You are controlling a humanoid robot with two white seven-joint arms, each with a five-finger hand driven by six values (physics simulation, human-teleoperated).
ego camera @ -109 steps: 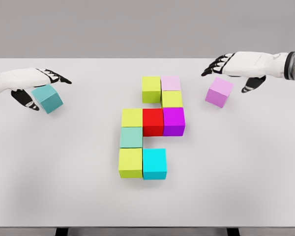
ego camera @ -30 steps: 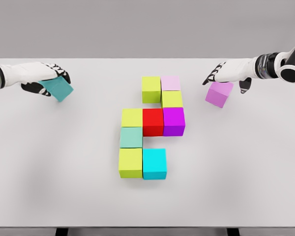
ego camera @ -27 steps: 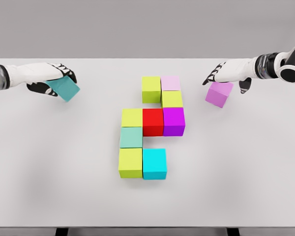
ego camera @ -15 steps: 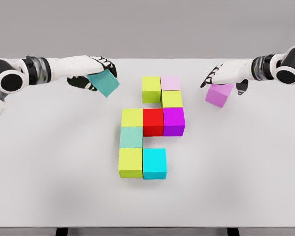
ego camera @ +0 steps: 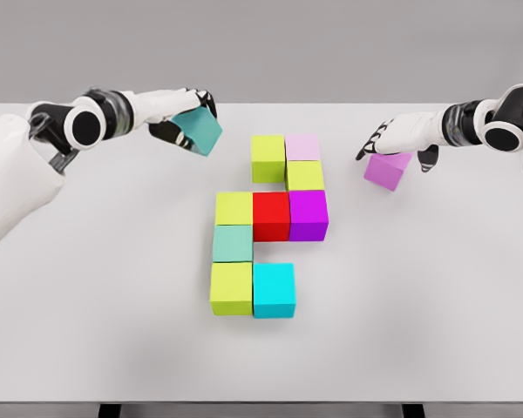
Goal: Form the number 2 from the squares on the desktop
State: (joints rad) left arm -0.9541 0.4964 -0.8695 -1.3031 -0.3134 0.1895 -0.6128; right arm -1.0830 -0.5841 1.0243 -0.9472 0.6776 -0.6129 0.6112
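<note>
My left hand (ego camera: 188, 111) is shut on a teal cube (ego camera: 200, 131) and holds it tilted above the table (ego camera: 105, 305), up and to the left of the block figure. The figure lies mid-table: a lime cube (ego camera: 268, 158) and a pale pink cube (ego camera: 302, 147) on top, a lime cube (ego camera: 305, 177) below them, then a row of lime (ego camera: 234, 209), red (ego camera: 271, 216) and purple (ego camera: 308, 214). Under that row sit a sea-green cube (ego camera: 233, 244), a lime cube (ego camera: 231, 288) and a cyan cube (ego camera: 274, 290). My right hand (ego camera: 399, 141) is open, its fingers straddling the top of a violet cube (ego camera: 387, 171).
The white table's far edge runs just behind both hands. The left forearm and upper arm come in from the left edge. Bare tabletop lies on both sides of the figure and in front of it.
My left hand has lifted the teal cube and carried it rightward, from the far left to just beside the figure's top. My right hand has lowered onto the violet cube, which stays put.
</note>
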